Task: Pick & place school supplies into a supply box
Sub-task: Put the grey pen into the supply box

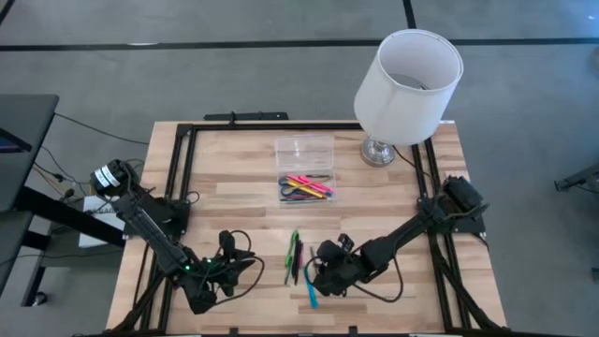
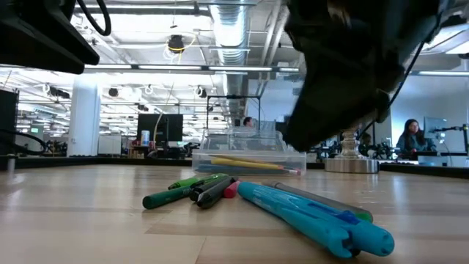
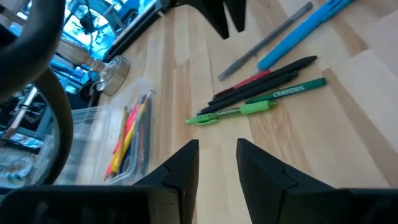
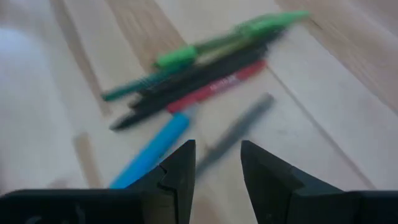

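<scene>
A blue pen (image 2: 315, 216) lies closest in the low view, flat on the counter (image 2: 73, 220), with a grey pen (image 2: 322, 199) just behind it and a loose bundle of green pens (image 2: 179, 192), black pens (image 2: 212, 192) and one red pen (image 2: 231, 189) beside them. Farther back on the counter stands the clear box (image 2: 249, 158), open, with yellow and pink supplies lying inside; from above, blue-handled scissors (image 1: 292, 193) appear to lie in it too, though that is hard to make out.

The right pincer (image 1: 318, 276) hangs low over the counter at the near end of the pen bundle. Its wrist view shows the jaws apart with nothing between them; the grey pen (image 4: 239, 134) and the blue pen (image 4: 152, 149) lie just ahead of the fingertips, the green, black and red ones a little beyond. No pen touches the fingers (image 4: 180, 168).

The left pincer (image 1: 229, 267) waits near the front of the counter, left of the bundle and apart from it, jaws parted and empty. From its wrist the box (image 3: 106, 134) lies ahead to one side and the pens to the other.

A white lamp (image 1: 407, 84) stands at the far right corner, beside the box.
</scene>
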Controlling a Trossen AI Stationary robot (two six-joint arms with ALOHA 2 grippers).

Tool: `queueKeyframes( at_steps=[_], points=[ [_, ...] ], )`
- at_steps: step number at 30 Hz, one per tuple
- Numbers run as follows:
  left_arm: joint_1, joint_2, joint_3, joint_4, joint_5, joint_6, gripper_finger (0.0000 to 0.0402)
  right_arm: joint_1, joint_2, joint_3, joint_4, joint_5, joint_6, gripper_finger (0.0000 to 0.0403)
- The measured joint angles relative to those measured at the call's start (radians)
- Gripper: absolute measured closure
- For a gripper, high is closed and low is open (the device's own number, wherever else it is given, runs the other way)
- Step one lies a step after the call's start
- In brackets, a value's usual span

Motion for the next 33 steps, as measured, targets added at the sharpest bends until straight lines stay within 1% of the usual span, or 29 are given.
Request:
queueKeyframes(
  at_steps=[2, 7, 24, 33],
  points=[
    [0.0, 0.0, 0.0, 0.001, 0.009, -0.013, 0.0299, -0.001, 0.022, 0.007, 0.046, -0.004, 0.002, 0.0282],
    [0.0, 0.0, 0.0, -0.007, 0.015, -0.046, 0.0299, -0.012, 0.063, 0.003, 0.055, -0.053, 0.001, 0.0282],
    [0.0, 0.0, 0.0, -0.02, 0.026, -0.05, 0.0299, -0.012, 0.058, 0.004, 0.012, -0.031, 0.018, 0.0282],
    [0.0, 0.0, 0.0, -0.02, 0.026, -0.049, 0.0299, -0.009, 0.058, -0.027, 0.061, -0.021, 0.013, 0.0282]
  ],
)
